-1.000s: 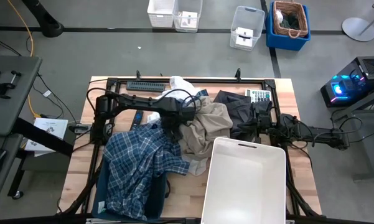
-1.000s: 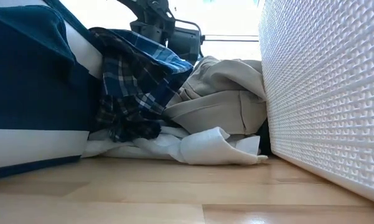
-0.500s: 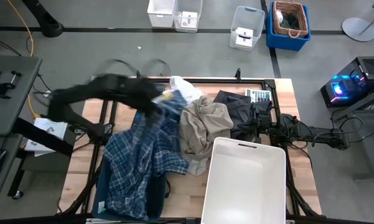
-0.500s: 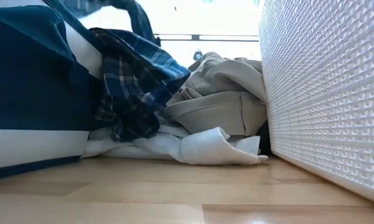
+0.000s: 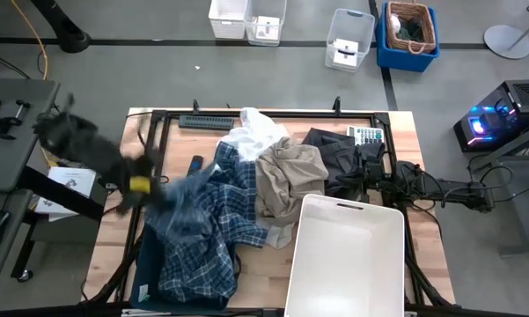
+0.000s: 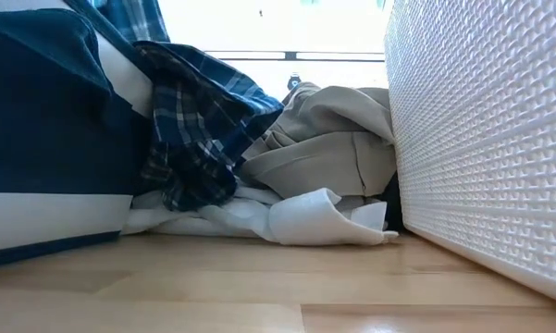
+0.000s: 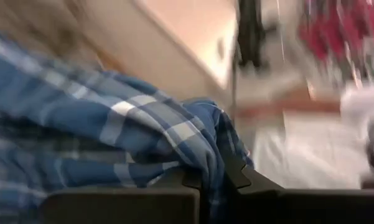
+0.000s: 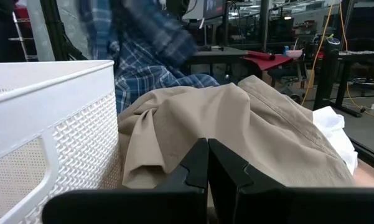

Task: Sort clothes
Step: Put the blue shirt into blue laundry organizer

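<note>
1. Your left pincer (image 7: 211, 186) is clamped on a fold of the blue-and-white plaid fabric shirt (image 5: 207, 224), over the wooden desk's (image 5: 273, 269) left edge in the high view.
2. The plaid shirt drapes from there across the soft navy blue bin (image 5: 150, 264) and the desk's left half.
3. Your right pincer (image 8: 206, 171) sits with fingers closed together, empty, at the desk's right side, just beside the crumpled beige khaki piece (image 5: 286, 180).
4. The white fabric piece (image 5: 255, 132) lies behind the khaki; the dark grey-black piece (image 5: 330, 154) lies to its right.
5. The rigid white plastic bin (image 5: 348, 260) stands front right, touching the khaki.
</note>
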`<state>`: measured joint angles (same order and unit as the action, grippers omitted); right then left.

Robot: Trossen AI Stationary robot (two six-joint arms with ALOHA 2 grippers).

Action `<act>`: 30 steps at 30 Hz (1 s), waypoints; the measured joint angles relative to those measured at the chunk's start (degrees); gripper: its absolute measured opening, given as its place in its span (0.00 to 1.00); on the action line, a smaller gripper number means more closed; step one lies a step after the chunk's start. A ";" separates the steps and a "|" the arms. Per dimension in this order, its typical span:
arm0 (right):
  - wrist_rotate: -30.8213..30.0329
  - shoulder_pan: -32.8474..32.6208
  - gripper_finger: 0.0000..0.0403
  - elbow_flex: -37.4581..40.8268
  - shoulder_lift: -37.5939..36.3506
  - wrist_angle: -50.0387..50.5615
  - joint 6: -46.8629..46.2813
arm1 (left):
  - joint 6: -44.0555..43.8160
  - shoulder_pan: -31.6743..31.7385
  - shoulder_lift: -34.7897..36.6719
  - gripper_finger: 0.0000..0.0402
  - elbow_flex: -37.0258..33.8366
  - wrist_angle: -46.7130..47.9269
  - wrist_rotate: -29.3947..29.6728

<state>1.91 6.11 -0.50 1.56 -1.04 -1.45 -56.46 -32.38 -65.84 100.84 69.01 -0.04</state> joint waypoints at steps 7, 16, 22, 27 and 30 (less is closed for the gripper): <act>0.00 0.01 0.00 0.00 0.00 -0.01 0.01 | -4.26 -19.70 -8.13 0.00 -0.09 -1.72 -5.52; 0.00 0.00 0.00 -0.01 0.00 -0.02 0.00 | -4.19 -27.23 -10.83 0.00 -16.73 -18.45 -14.26; 0.00 0.02 0.00 0.00 0.00 -0.02 0.00 | -5.12 -22.31 -10.85 0.00 -36.14 -37.20 -14.44; 0.00 0.01 0.00 0.00 0.00 -0.01 0.00 | -18.77 -18.51 -13.30 0.00 -51.44 -50.01 -13.65; 0.00 0.02 0.00 -0.01 0.00 -0.02 0.00 | -26.10 -17.89 -16.34 0.01 -56.13 -52.11 -14.67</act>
<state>1.91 6.13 -0.51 1.56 -1.06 -1.45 -82.56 -50.27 -82.17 44.71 16.89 -14.71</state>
